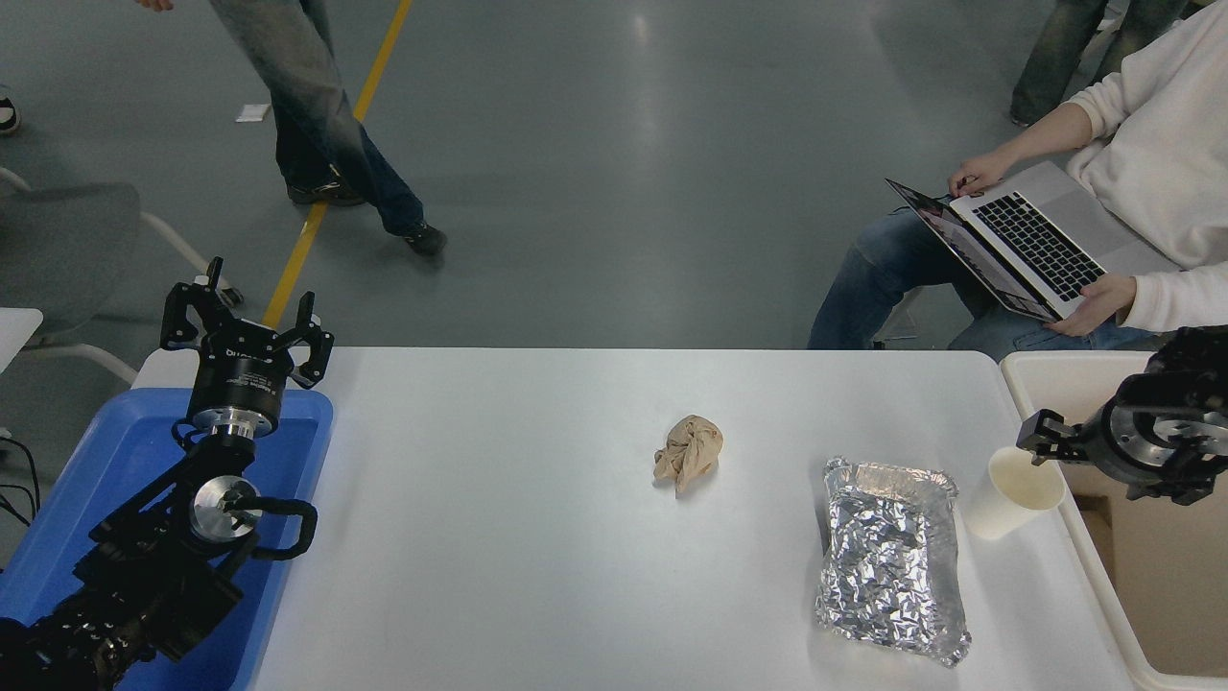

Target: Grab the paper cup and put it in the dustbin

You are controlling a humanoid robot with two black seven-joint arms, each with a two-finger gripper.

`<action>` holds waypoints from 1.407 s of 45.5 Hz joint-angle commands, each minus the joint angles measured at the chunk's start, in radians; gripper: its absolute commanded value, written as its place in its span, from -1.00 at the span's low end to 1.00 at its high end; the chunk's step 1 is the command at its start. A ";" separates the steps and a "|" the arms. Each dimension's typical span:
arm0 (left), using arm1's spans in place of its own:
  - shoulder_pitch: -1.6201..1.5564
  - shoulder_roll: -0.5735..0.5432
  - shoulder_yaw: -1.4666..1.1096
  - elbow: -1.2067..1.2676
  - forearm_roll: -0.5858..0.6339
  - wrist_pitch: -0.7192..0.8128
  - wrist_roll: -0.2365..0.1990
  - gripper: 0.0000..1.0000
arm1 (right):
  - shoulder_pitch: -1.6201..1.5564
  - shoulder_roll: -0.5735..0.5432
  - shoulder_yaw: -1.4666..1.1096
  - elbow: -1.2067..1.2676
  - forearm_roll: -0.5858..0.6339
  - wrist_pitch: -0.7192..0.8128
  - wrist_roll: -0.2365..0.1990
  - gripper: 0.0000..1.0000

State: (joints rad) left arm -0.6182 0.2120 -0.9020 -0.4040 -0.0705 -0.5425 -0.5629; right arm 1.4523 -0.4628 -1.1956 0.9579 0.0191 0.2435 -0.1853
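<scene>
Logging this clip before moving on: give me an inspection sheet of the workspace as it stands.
Surface: white table, dry, unmarked.
Job's things: cup upright on the table beside the bin, not yet picked up.
Clutter: brown paper ball mid-table; foil tray left of the cup; blue tray at the left edge.
Grippers: left gripper open, parked over the blue tray; right gripper at the cup's rim, finger state unclear.
Cables: black cable at far left.
Surroundings: seated person with laptop; another person walking.
</scene>
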 commanded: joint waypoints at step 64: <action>0.000 0.001 0.000 0.001 0.000 0.000 0.000 0.98 | 0.034 -0.049 0.015 0.057 0.153 0.029 -0.003 -1.00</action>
State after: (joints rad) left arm -0.6182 0.2119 -0.9020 -0.4043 -0.0705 -0.5432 -0.5630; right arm 1.4184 -0.4749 -1.1543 0.9784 0.1655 0.2577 -0.1897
